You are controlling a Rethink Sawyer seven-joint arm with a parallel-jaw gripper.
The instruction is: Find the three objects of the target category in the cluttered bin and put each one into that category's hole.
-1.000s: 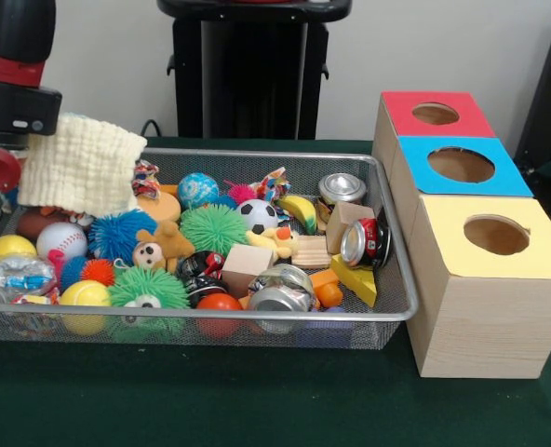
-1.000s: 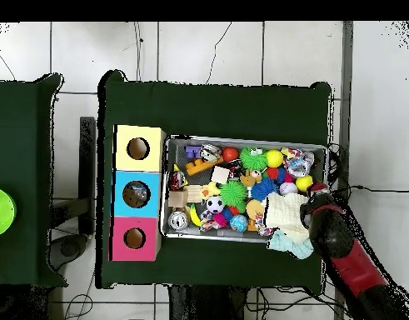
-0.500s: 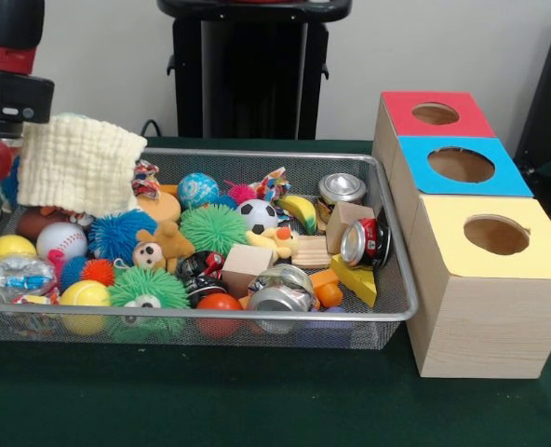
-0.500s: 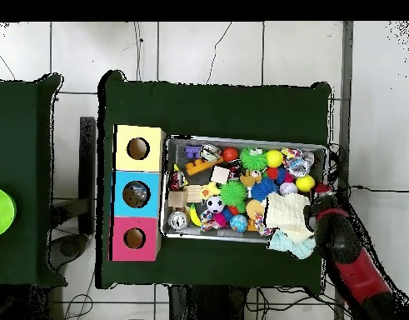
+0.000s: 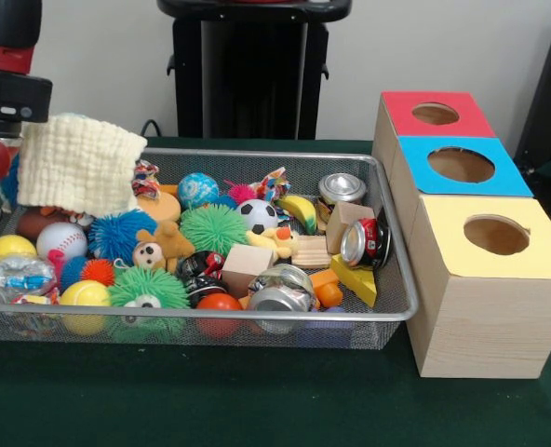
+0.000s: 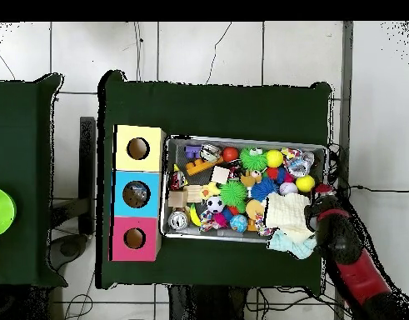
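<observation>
Front view: wire bin point(image 5: 387, 312) is sitting on the green cloth, holding spiky balls, cans, blocks and a cream knitted cloth point(image 5: 80, 163) draped over its left end. Arm point(image 5: 10, 65) is hanging at the picture's left edge, over that same end of the bin; its gripper is not showing clearly, so whether it is spread or pressed together cannot be told. A clear bottle with blue label point(image 5: 17, 276) is lying on its side in the bin's left front corner, long axis running roughly left to right; a second clear bottle point(image 5: 20, 319) seems to be lying just in front of it against the mesh. Blue-topped hole point(image 5: 461, 165) is standing well apart, past the bin's right end, between the red box point(image 5: 415, 104) and the yellow box point(image 5: 536, 270)

Overhead view: arm point(image 6: 345, 250) is reaching in at the bin's right end, beside the cloth. The bottles are lying toward the upper right corner, near the arm head, further from the base. The hole is waiting at the opposite side, a full bin-length away
</observation>
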